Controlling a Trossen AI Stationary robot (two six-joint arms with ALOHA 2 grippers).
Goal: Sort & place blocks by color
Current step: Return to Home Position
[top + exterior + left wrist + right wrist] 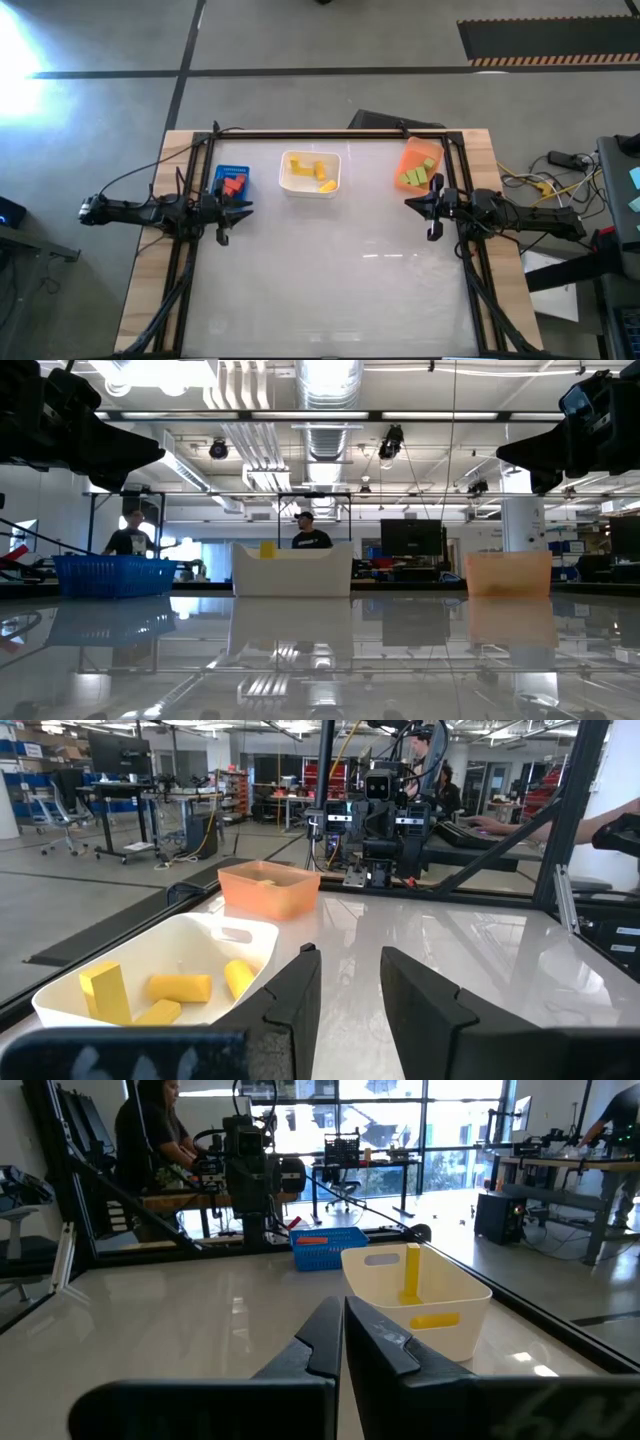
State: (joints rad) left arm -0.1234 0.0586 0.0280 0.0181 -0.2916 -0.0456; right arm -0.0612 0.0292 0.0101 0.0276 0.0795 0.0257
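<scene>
Across the pale bench [330, 290], seen from above, the two dark arms reach in from opposite side edges and face each other, each hanging above the surface and holding nothing. The left claw [243, 209] has its fingers spread with a clear gap between them, as its wrist view shows, while the right claw [412, 204] has its fingers pressed together tip to tip. Three bins stand in a row along the far part of the bench, all of them well clear of the bare middle between the claws. The white bin [310, 160] sits between the two claws and farther back than both, somewhat nearer the left claw. The orange bin [411, 152] stands just beside the right claw, on its far side and tilted at an angle to the bench edge. The blue bin [221, 173] lies just beside the left claw, also on its far side. The yellow blocks [326, 184] rest inside the white bin, one of them standing upright against the wall in the right wrist view and the rest lying flat. The green blocks [417, 177] lie bunched in the orange bin at the end nearest the right claw. The red blocks [233, 186] lie in the blue bin, close to the left claw
</scene>
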